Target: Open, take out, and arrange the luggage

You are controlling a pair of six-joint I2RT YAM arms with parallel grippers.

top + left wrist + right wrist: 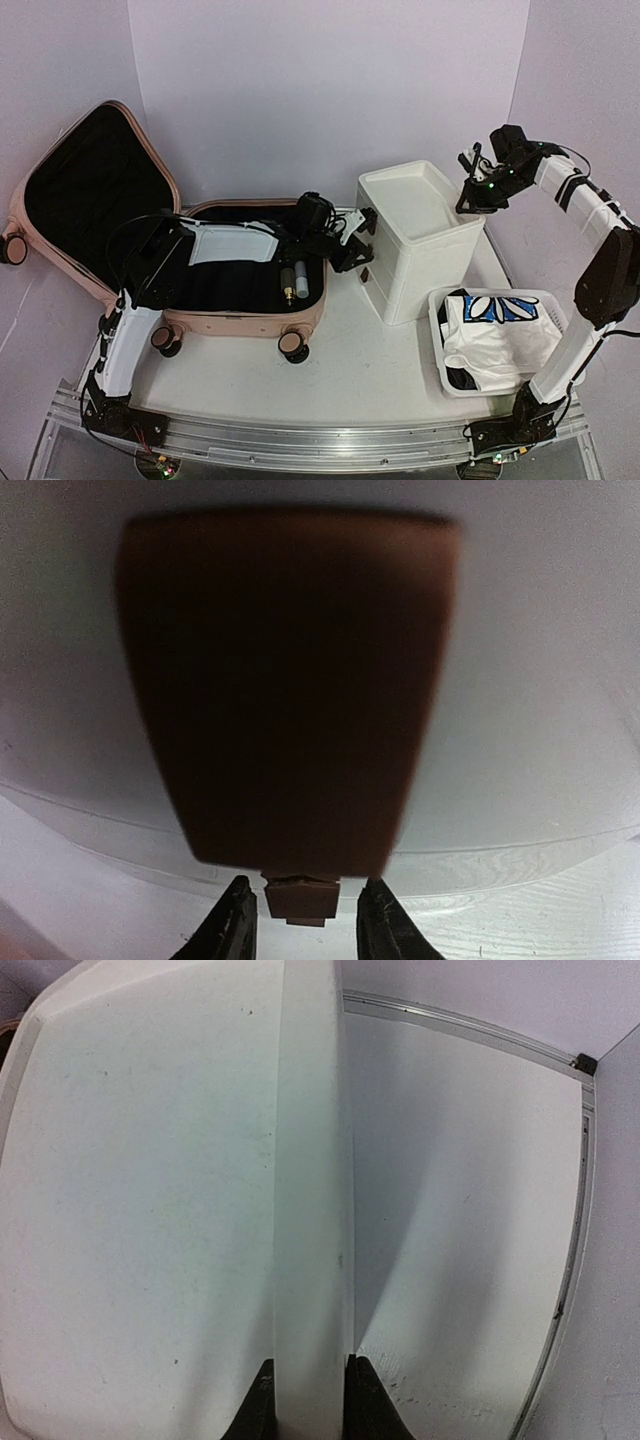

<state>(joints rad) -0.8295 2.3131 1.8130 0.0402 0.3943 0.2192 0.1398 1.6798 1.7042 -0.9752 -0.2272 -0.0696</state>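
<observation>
Brown handle (290, 680) stands between the jaws of the left end effector (310, 920), part open, not yet gripping. Right end effector (312, 1405) pinches the drawer unit (430, 260) wall. Luggage (245, 318) lies open on the table (370, 380), left. Its shell is stiff and probably heavy, best taken by the rim. Drawer unit hems its right edge; basket (439, 345) crowds the far right.

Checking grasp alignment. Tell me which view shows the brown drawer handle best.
The left wrist view: the brown drawer handle fills the frame, its lower tab between the left gripper fingers. The top external view mostly hides it behind that gripper; the right wrist view shows only a wall of the white drawer unit.
</observation>
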